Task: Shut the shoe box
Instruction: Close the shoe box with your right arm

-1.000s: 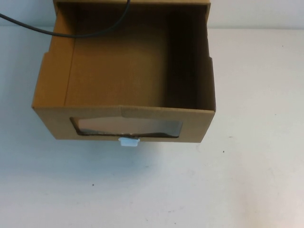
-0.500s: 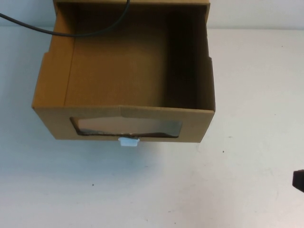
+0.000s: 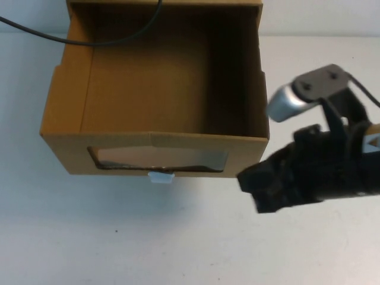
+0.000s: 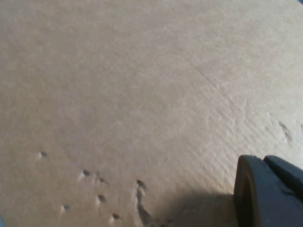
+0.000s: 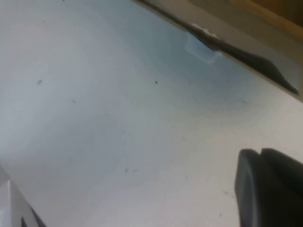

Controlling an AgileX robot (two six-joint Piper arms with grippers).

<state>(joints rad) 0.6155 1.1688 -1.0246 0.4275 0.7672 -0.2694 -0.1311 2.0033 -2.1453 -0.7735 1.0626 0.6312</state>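
- The white worktop (image 3: 178, 237) carries everything; the stretch in front of the box is bare apart from a few dark specks.
- The shoe box (image 3: 154, 89), a brown cardboard drawer, sits at the far centre-left of the worktop, pulled well out, with its interior open to the high camera and nothing visible inside. Its front panel faces the robot, and its sliding axis runs from the robot toward the far edge, so closing it looks like a straight push away from the robot.
- The right hand (image 3: 256, 189) is low over the worktop just off the drawer's front right corner, near the front panel but apart from it. Its dark, blurred shape does not show how far the fingers are spread; I cannot tell. It is the nearer hand to the front panel, which lies to its left and slightly beyond it.
- The left hand (image 4: 267, 191) shows only in its own wrist view, as a dark fingertip close against plain cardboard; its opening cannot be told, nor which face of the box that is.
- The clear window (image 3: 159, 158) spans the front panel.
- A black cable (image 3: 83, 41) crosses the drawer's far left corner.
- The white pull tab (image 3: 161, 177) hangs below the window, left of the right hand.
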